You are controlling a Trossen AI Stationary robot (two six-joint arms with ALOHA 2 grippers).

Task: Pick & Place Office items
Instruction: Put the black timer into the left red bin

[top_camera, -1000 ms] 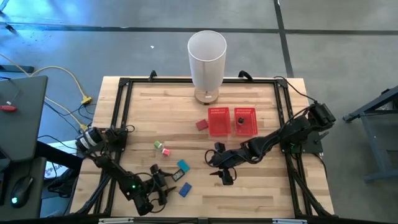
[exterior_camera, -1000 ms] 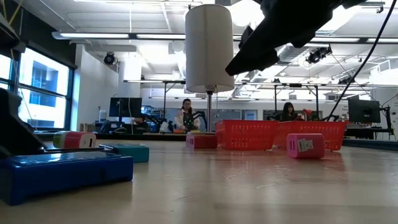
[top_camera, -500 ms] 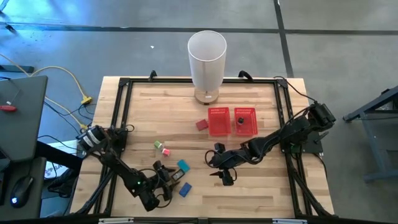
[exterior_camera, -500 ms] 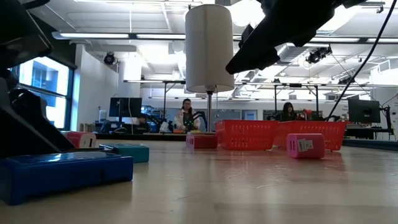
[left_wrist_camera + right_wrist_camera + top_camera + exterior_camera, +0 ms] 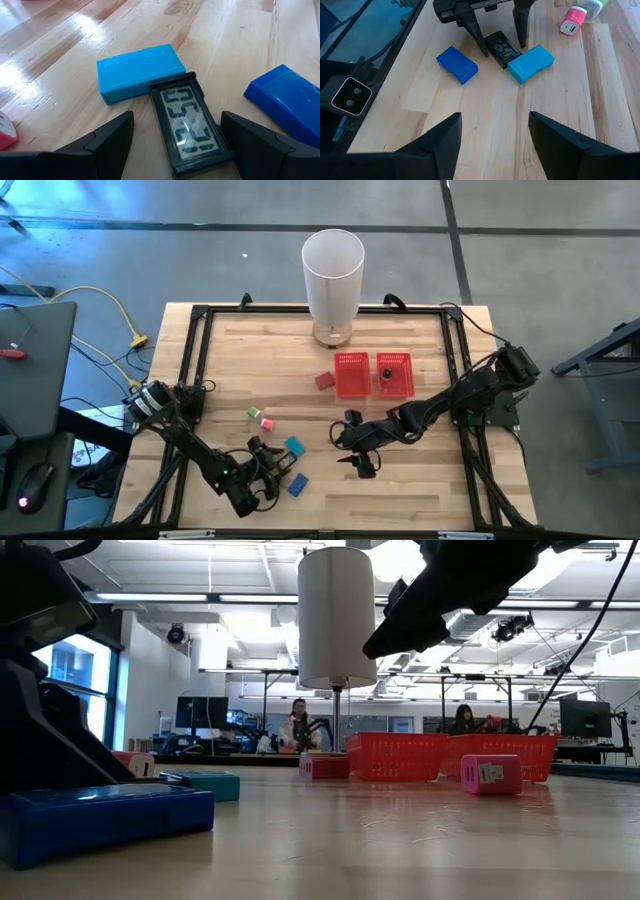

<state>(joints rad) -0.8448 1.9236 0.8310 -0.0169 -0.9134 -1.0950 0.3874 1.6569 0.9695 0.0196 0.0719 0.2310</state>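
1. Wooden planks make up the tabletop (image 5: 420, 490), with an office space full of desks and monitors behind it.
2. Your left gripper (image 5: 175, 131) sits low at the near left, its jaws spread wide either side of the black digital clock (image 5: 190, 124), which lies flat between them. Nothing is gripped yet; the straddle suggests you are lining up to close on it.
3. Mind the neighbours: the teal block (image 5: 139, 71) touches the clock's far end and the blue block (image 5: 287, 100) lies just beside it, so a jaw could nudge either.
4. Your right gripper (image 5: 362, 467) hovers near the middle of the tabletop, jaws apart and holding nothing, probably waiting clear of the left arm.
5. Other pieces, the pink one (image 5: 267, 423) and the green one (image 5: 254, 413), lie loose well apart from the red mesh tray (image 5: 351, 376), just beyond the teal block.
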